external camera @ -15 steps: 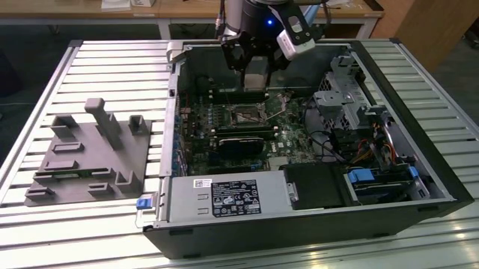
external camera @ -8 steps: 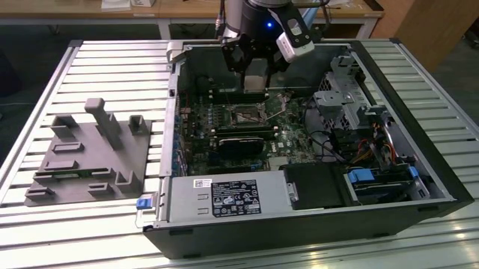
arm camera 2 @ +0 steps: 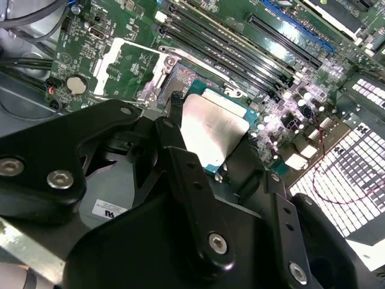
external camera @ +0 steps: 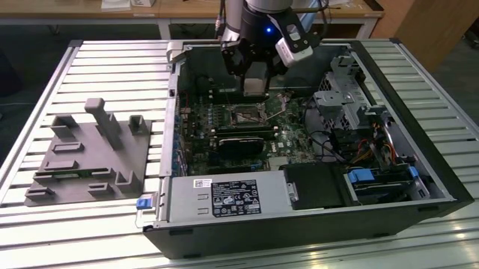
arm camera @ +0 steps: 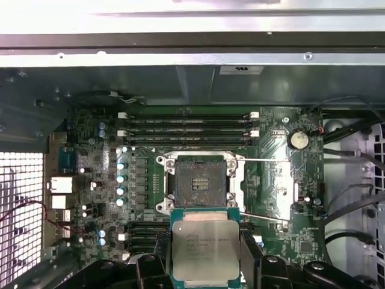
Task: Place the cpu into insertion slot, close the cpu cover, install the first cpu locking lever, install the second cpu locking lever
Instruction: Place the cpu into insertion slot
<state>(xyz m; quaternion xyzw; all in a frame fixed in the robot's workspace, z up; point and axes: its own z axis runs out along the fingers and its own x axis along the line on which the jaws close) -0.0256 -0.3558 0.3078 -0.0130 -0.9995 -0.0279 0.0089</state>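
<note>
My gripper (arm camera: 204,260) is shut on the cpu (arm camera: 204,248), a pale silver square chip on a green base, gripped by its two side edges. In the first wrist view the chip hangs just short of the insertion slot (arm camera: 199,183), whose dark centre lies bare inside its silver frame. The cpu cover (arm camera: 274,186) is swung open and rests flat on the board beside the slot. The second wrist view shows the cpu (arm camera 2: 210,126) above the slot (arm camera 2: 182,80), with the open cover (arm camera 2: 129,66) beyond. In the exterior view the gripper (external camera: 254,89) hovers over the slot (external camera: 247,115).
The open computer case (external camera: 419,162) lies on a slatted metal table. Long black memory slots (arm camera: 189,129) flank the socket. A black card (external camera: 241,147), a power supply (external camera: 224,197), a drive cage (external camera: 348,106) and cables crowd the case. A grey fixture (external camera: 90,154) sits at the exterior view's left.
</note>
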